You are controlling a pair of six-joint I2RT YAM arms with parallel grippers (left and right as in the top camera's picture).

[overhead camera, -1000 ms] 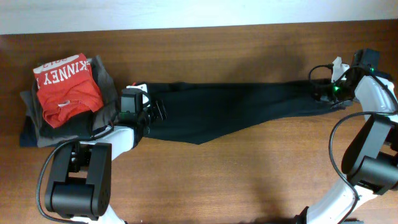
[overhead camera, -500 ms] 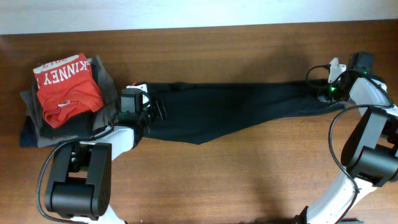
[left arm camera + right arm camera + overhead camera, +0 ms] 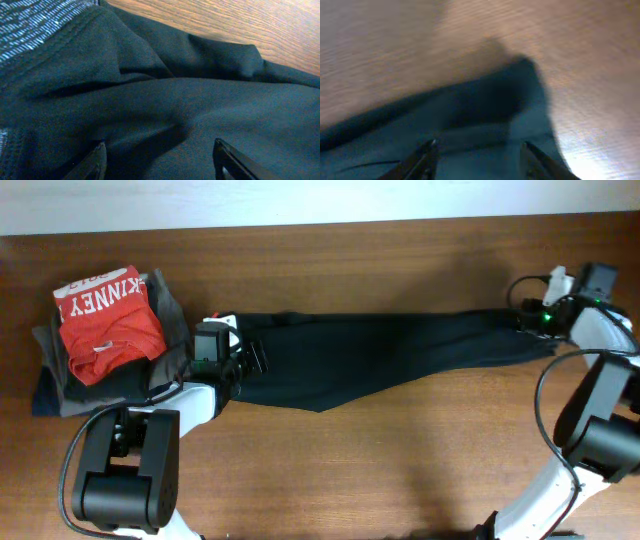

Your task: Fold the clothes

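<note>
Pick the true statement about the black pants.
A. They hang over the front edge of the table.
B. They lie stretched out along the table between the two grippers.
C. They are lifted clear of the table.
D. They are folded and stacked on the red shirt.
B: the black pants lie stretched out flat on the table, with the waistband end at the left gripper and the leg end at the right gripper.
</note>
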